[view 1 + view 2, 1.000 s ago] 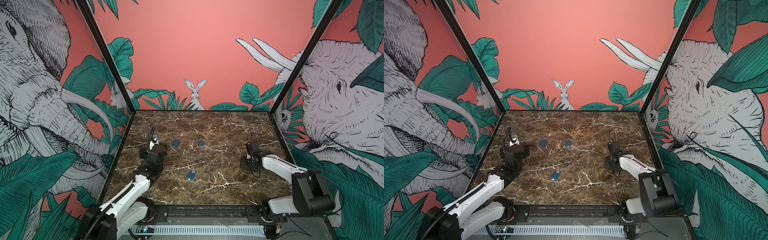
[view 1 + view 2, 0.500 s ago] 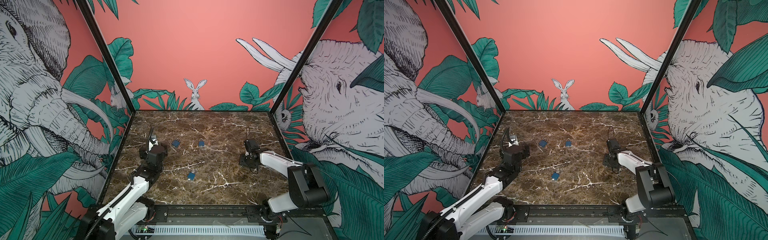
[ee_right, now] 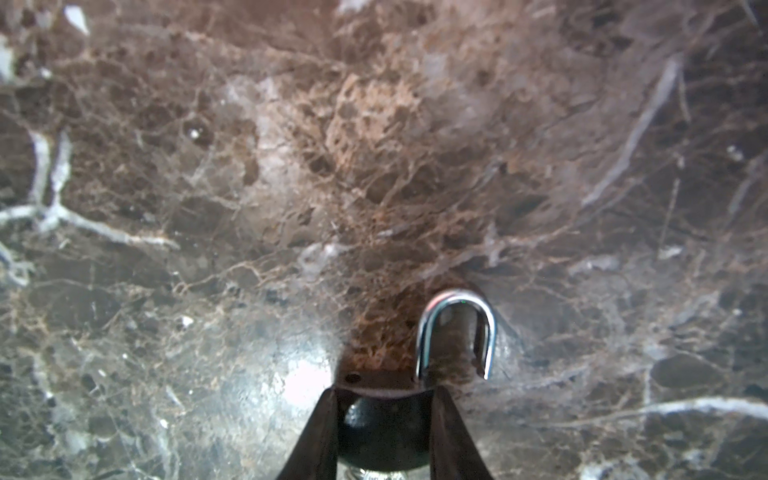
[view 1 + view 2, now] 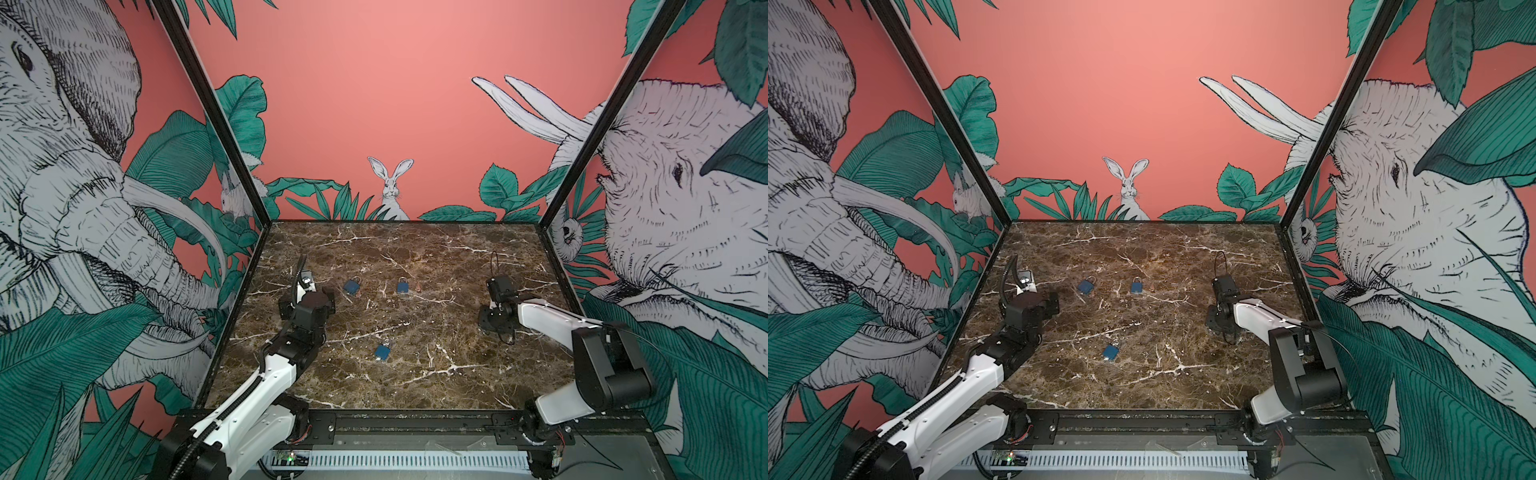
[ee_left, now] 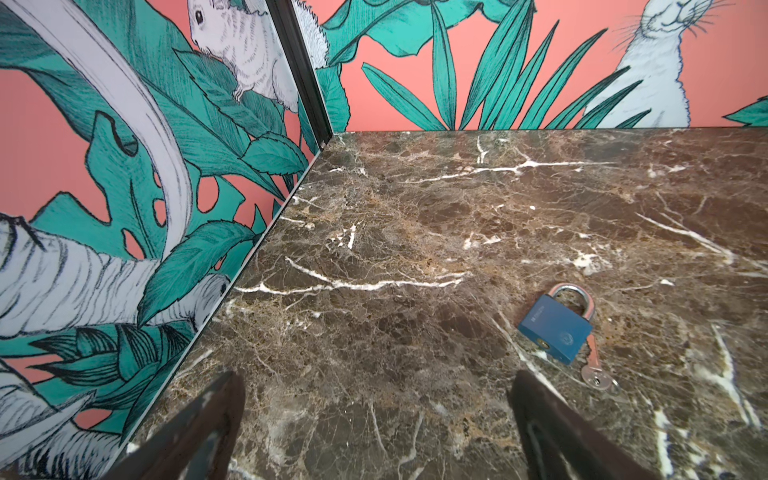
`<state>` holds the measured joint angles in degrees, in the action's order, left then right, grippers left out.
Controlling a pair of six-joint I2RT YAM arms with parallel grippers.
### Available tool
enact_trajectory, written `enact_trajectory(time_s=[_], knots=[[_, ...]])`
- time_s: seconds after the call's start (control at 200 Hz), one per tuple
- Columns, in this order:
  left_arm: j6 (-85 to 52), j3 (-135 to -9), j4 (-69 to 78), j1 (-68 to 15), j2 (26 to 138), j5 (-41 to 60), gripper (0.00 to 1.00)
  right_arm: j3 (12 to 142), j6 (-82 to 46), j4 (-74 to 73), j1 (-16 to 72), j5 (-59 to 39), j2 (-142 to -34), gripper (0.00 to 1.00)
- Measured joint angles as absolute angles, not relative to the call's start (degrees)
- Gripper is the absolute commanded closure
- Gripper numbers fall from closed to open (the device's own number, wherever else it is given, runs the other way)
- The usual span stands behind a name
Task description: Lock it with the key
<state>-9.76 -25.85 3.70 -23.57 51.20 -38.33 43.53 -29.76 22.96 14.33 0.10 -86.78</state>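
My right gripper [image 3: 384,392] points down at the marble on the right of both top views [image 4: 493,322] [image 4: 1219,322]. It is shut on a dark-looking padlock [image 3: 384,419] whose silver shackle [image 3: 455,328] stands swung open, one end free. Three blue padlocks lie on the table [image 4: 351,286] [image 4: 402,286] [image 4: 382,351]. In the left wrist view a silver key [image 5: 595,376] lies beside the nearest blue padlock [image 5: 555,330]. My left gripper [image 5: 376,382] hangs open and empty just left of that padlock [image 4: 328,297].
The marble table [image 4: 415,386] is boxed in by painted walls on the left, back and right. A black corner post [image 5: 303,70] stands close to my left gripper. A small reddish thing [image 4: 417,286] lies beside the middle blue padlock.
My right arm's elbow has lifted and swung slightly left, with its gripper staying low over the same spot. My left gripper has stayed almost still.
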Motion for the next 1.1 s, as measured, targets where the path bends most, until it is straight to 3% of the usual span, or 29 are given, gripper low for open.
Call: enact_trajectory(time_s=[0.165, 0.62, 0.83, 0.89, 1.1], knots=[[-11.07, -26.96, 0.40, -23.57, 50.63, -36.97, 0.01, 43.53, -28.64, 23.07, 15.18, -1.23, -86.39, 0.91], [-13.52, -38.63, -14.26, -23.57, 50.30, -24.80, 0.01, 46.54, -20.51, 24.51, 24.32, -10.57, -73.12, 0.97], [-14.55, -41.01, -20.73, -23.57, 49.01, -12.67, 0.13, 46.89, -17.67, 24.80, 29.80, -14.68, -70.81, 0.98], [-15.18, -41.30, -21.43, -23.57, 49.12, -8.03, 0.01, 47.57, -16.88, 25.39, 32.62, -15.73, -70.35, 0.98], [-21.58, -38.28, -16.69, -24.03, 50.26, 9.50, 0.01, 52.56, -14.46, 27.07, 40.05, -19.31, -69.36, 1.00]])
